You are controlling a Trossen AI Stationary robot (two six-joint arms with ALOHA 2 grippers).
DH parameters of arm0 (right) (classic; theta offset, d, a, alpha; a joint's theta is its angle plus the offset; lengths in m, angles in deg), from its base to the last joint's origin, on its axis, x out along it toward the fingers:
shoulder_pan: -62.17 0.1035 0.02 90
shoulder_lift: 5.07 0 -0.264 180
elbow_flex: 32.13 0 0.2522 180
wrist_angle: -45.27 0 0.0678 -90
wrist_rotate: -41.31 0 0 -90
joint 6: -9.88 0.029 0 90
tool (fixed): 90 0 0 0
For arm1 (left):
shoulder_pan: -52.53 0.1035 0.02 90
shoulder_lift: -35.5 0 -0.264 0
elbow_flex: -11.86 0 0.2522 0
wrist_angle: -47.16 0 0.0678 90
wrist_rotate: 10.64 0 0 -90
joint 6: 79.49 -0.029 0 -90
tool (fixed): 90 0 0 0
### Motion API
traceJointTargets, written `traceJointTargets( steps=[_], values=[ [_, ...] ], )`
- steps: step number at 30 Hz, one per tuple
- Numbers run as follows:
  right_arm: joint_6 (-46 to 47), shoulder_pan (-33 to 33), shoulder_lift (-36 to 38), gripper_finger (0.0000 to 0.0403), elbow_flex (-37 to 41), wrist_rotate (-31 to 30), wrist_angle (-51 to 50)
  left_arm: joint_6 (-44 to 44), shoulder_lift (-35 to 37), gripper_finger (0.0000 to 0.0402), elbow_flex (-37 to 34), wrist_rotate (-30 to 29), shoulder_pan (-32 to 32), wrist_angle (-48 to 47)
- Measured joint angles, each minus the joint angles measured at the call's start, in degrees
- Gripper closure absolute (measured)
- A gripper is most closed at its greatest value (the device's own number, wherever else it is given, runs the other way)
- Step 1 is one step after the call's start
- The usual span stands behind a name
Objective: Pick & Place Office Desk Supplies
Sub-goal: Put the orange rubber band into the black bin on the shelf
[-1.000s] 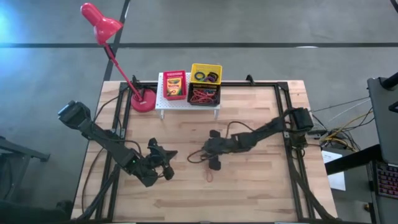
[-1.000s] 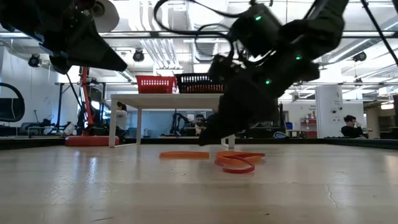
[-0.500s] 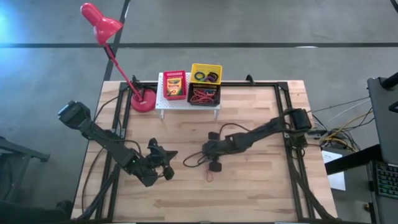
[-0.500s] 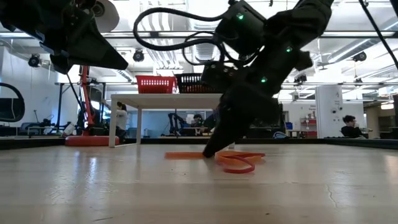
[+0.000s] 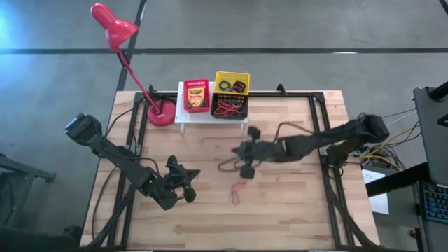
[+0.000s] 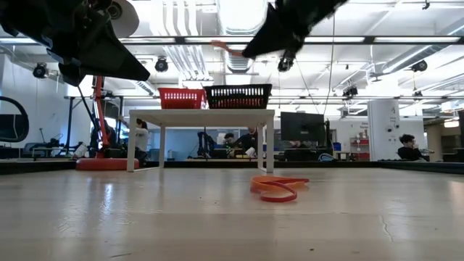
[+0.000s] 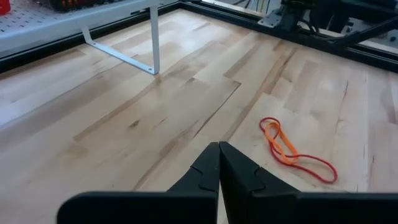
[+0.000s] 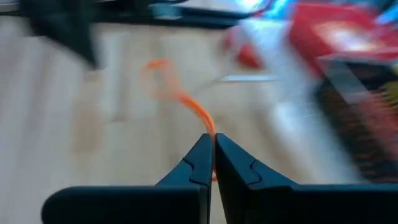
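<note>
Rubber band lifted over mid-table
An orange rubber band is pinched in the closed right gripper, trailing lengthwise from its fingertips.

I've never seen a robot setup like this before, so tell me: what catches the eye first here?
The right gripper hangs above the middle of the wooden table, shut on a thin orange rubber band. More rubber bands lie on the wood below it. At the back edge a bright red desk lamp leans beside a white rack carrying red, yellow and black baskets, while the left gripper waits shut near the front left.
</note>
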Motion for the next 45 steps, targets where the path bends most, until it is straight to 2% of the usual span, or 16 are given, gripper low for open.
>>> traceJointTargets(
  steps=[2,9,13,16,19,22,24,28,32,38,45],
  values=[
    [-2.73,-2.05,1.57,0.0394,-1.01,-2.23,-1.05,-0.01,0.00,0.0393,0.00,0.00,0.00,-0.01],
    [-8.27,-13.51,1.95,0.0394,-6.55,-1.88,-2.89,-0.18,0.00,0.0393,0.00,0.00,0.00,-0.14],
    [-8.63,-20.16,-0.45,0.0394,-9.29,3.88,-5.13,-0.18,0.00,0.0393,0.00,0.01,0.00,-0.14],
    [-8.48,-24.04,-2.24,0.0393,-11.77,5.52,-7.29,-0.18,0.02,0.0393,0.00,0.02,0.00,-0.18],
    [-8.02,-26.85,-4.22,0.0374,-14.86,8.81,-12.33,-0.18,0.02,0.0394,0.00,0.02,0.00,-0.34],
    [-6.08,-28.57,-6.06,0.0338,-18.07,13.93,-16.90,-0.18,0.02,0.0393,-0.02,0.02,0.00,-0.34],
    [-5.10,-28.99,-7.14,0.0307,-19.57,14.39,-18.84,-0.18,0.02,0.0393,-0.02,0.04,0.00,-0.36],
    [-4.61,-29.06,-7.91,0.0251,-21.12,14.38,-20.64,-0.18,0.02,0.0393,-0.02,0.02,0.00,-0.38],
    [-4.36,-26.83,-5.55,0.0219,-20.79,14.21,-20.64,-0.16,0.02,0.0394,-0.02,0.04,0.00,-0.38],
    [-6.24,-17.88,-0.71,0.0217,-15.47,14.40,-21.71,0.06,0.02,0.0394,-0.02,0.04,0.00,-0.36],
    [-5.16,-4.30,1.09,0.0229,-1.51,14.46,-18.54,0.25,0.02,0.0394,-0.02,0.20,-0.02,-0.34]
  ],
)
